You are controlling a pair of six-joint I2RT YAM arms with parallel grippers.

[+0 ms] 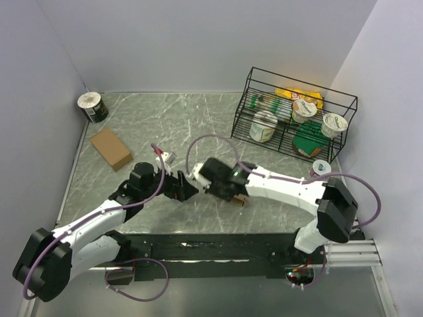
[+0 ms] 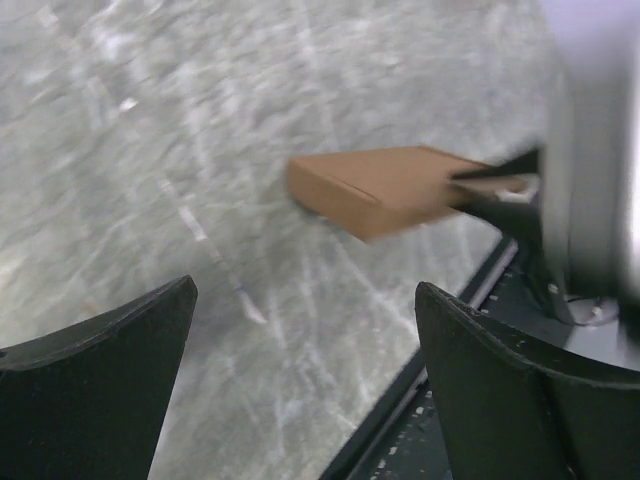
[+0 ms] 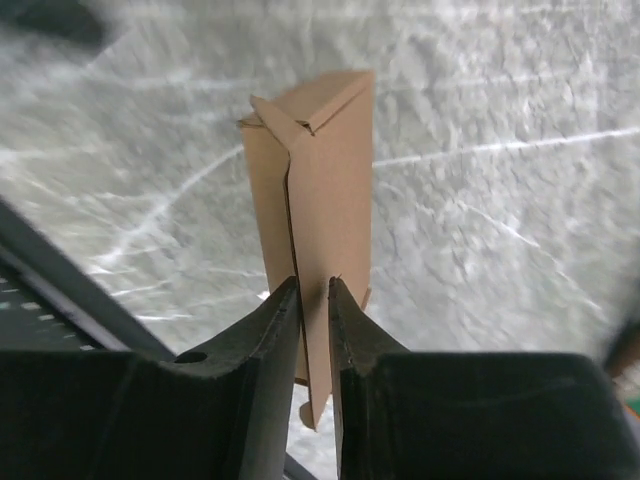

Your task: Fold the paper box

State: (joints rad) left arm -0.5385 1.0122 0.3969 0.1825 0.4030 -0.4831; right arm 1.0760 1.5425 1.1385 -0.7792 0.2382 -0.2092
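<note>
A grey marbled table (image 1: pixel 198 119), walled in by pale panels, carries a black wire rack (image 1: pixel 241 119) of cups and packets at the upper right of the overhead view. A second, fully formed cardboard box (image 1: pixel 111 148) lies well apart at the left. Near the centre of that view, largely hidden under the right arm, is the paper box (image 3: pixel 335 180).

In the right wrist view it fills the middle of the frame, with the right gripper (image 3: pixel 312 290) pinching one thin cardboard panel edge-on between its closed fingers. Folded flaps meet at the box's far end. The hold appears meant to steady the box and present that end for further work.

The left gripper (image 2: pixel 305 288) has its fingers spread wide and holds nothing. In its own wrist view the box sits right of centre, clear of both fingertips. It seems poised to press or tuck a flap. Because the pinch is on a single panel, the card could slip or buckle under a push.
</note>
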